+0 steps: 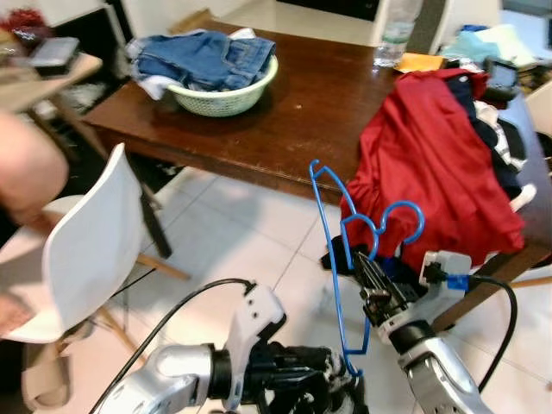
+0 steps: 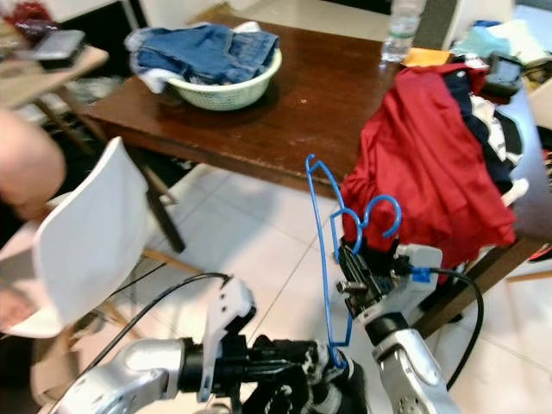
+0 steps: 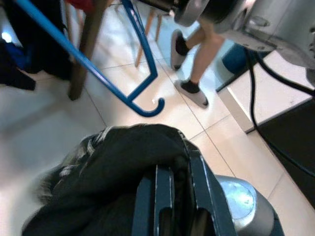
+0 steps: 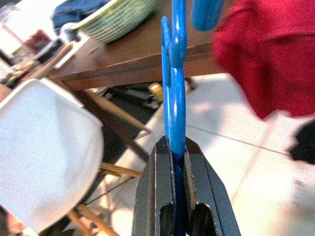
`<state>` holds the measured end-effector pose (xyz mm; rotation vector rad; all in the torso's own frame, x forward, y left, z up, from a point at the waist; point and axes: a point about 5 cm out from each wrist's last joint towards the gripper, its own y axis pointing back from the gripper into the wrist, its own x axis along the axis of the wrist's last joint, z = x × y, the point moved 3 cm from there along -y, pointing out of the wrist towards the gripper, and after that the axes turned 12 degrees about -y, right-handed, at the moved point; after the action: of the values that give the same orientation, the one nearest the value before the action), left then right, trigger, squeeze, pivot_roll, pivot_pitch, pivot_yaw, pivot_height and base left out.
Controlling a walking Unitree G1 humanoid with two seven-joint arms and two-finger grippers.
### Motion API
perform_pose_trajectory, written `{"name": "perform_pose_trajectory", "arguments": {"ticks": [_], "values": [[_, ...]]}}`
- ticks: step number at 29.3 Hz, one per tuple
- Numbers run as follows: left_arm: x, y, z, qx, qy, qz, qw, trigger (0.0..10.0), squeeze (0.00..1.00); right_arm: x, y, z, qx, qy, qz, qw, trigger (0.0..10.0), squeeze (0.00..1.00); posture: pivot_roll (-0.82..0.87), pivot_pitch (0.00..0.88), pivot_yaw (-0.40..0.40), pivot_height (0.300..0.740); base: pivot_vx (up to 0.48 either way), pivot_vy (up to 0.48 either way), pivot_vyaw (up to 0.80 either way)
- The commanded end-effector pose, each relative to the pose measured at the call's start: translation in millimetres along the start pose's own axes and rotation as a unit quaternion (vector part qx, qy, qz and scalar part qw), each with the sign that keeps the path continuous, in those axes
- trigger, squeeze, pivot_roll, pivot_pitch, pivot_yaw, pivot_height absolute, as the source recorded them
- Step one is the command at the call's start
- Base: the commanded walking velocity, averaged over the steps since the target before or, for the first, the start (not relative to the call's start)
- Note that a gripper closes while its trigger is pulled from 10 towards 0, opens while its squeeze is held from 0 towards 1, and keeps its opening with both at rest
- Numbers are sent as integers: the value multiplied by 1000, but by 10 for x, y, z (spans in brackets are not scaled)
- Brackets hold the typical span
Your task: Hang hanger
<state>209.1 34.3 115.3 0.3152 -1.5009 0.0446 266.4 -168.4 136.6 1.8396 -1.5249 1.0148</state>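
Right gripper (image 1: pixel 369 274), raised in front of the robot, with its two black fingers (image 4: pixel 158 187) closed on the blue hanger (image 1: pixel 332 259). The wire frame of the hanger stands nearly upright in the air above the white tiled floor (image 1: pixel 250 233), its curled hook end beside the red garment (image 1: pixel 431 164). The lower tip of the hanger reaches down to the left gripper (image 3: pixel 167 196).

Left gripper, held low before the robot's body, its fingers wrapped in a dark, partly checked cloth (image 3: pixel 113 162); whether they are open or closed cannot be told. In the left wrist view the curved blue end of the hanger hangs just beyond this cloth, apart from it.

Dark wooden surface (image 1: pixel 319 103), carrying a pale green basket (image 1: pixel 226 93) filled with blue denim (image 1: pixel 207 56) toward its left end. The red garment is draped over the right-hand edge of the surface, with darker clothes (image 1: pixel 496 129) piled behind it. A clear plastic bottle (image 1: pixel 398 30) stands at the far edge.

White chair (image 1: pixel 82 250) with wooden legs, to the robot's left, near the corner of the surface. A person's arm (image 1: pixel 26 172) enters at the far left; a person's legs and shoes (image 3: pixel 189 64) show in the left wrist view.
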Motion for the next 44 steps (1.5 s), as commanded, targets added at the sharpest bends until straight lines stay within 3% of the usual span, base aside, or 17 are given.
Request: {"name": "perform_pose_trajectory", "arguments": {"ticks": [1,2,4,7,8,10,15,17,18,21,23,24,26,30,33,39,44], "values": [[51,8,-39,15,-7,13,1000,10000,0,-19,22,56,-17,0,-5,1000,10000,0,28,186,-24,740,-307,0,0],[74,15,-130,43,-9,20,999,10000,0,1,8,78,-24,9,-5,1000,10000,0,23,185,-21,740,0,0,-800],[74,15,-130,43,-9,20,999,10000,0,1,8,78,-24,9,-5,1000,10000,0,23,185,-21,740,0,0,-800],[155,205,-695,226,-37,32,973,10000,0,169,-110,128,-50,62,10,997,10000,0,15,187,-30,740,0,0,-800],[155,205,-695,226,-37,32,973,10000,0,169,-110,128,-50,62,10,997,10000,0,15,187,-30,740,0,0,-800],[129,357,-826,289,-32,30,956,10000,0,237,-139,117,-54,94,11,994,10000,0,9,196,-34,740,0,0,-800],[38,474,-743,317,-16,25,948,10000,0,239,-90,112,-55,130,-1,990,10000,0,-5,208,-34,740,0,0,-800],[-51,535,-646,328,6,20,944,10000,0,184,-19,132,-60,140,-14,988,10000,0,-7,211,-33,740,0,0,-800],[-140,567,-530,328,42,21,943,10000,0,101,92,180,-69,148,-31,986,10000,0,-14,217,-27,740,0,0,-800],[-212,578,-446,325,74,21,943,10000,0,68,195,273,-89,149,-40,984,10000,0,-15,216,-27,740,0,0,-800],[-282,525,-274,290,129,36,948,10000,0,-25,399,360,-103,122,-59,985,10000,0,-25,213,-21,740,0,0,-800],[-282,525,-274,290,129,36,948,10000,0,-25,399,360,-103,122,-59,985,10000,0,-25,213,-21,740,0,0,-800],[-295,502,-150,268,140,50,952,10000,0,-160,611,324,-102,74,-78,989,10000,0,-35,214,-9,740,0,0,-800],[-258,497,-184,271,138,73,950,10000,0,-200,660,311,-99,25,-71,992,10000,0,-36,209,-3,740,0,0,-800],[-238,518,-291,292,152,98,939,10000,0,-135,621,384,-107,-43,-32,993,10000,0,-36,203,11,740,0,0,-800],[-214,568,-386,322,167,114,925,10000,0,-72,569,396,-108,-78,0,991,10000,0,-34,207,17,740,0,0,-800],[-192,575,-413,322,169,116,924,10000,0,-67,560,393,-104,-87,0,991,10000,0,-24,213,15,740,0,0,-800]]}}
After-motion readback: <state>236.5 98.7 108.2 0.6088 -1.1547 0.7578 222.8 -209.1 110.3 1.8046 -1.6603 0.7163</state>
